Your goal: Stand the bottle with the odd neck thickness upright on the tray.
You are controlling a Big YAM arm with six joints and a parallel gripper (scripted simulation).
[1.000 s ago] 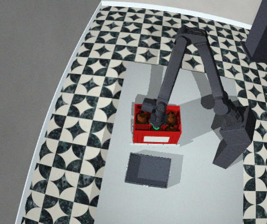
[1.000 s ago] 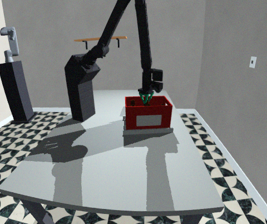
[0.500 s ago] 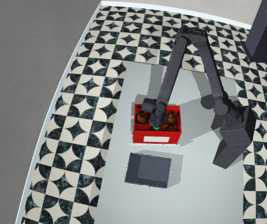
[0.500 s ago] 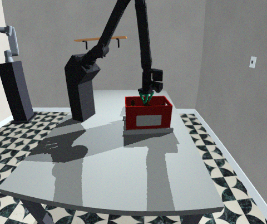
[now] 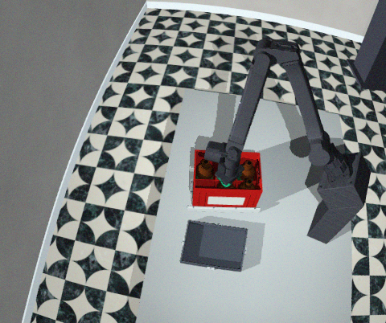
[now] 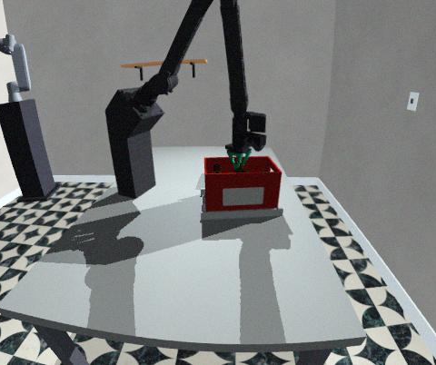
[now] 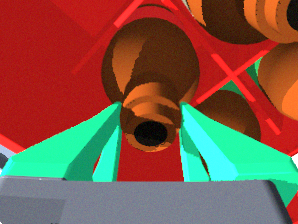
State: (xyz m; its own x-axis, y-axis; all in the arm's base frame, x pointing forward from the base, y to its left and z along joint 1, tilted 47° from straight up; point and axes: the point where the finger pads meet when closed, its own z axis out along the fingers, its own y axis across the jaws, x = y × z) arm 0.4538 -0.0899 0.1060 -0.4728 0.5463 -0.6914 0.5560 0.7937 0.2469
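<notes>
Red crate (image 5: 227, 197) (image 6: 242, 194) holds the brown bottle (image 7: 150, 55), its neck between the green fingertips of the gripper (image 5: 227, 184) (image 6: 239, 167) (image 7: 150, 111). Whether the grip is firm cannot be told. Off-centre closing could tilt the bottle; snagging a divider on lifting could drag the crate. Pale grey table (image 5: 299, 257) (image 6: 188, 281); checkered floor (image 5: 98, 225) (image 6: 2, 254); grey walls (image 6: 383, 54).

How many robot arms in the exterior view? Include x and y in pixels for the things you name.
2. Black arm (image 5: 251, 108) (image 6: 234, 59): reaching down over the crate (image 5: 199, 199) (image 6: 214, 192) (image 7: 45, 75). Grey arm (image 6: 21, 68): far left, off the table. More could be out of frame.
</notes>
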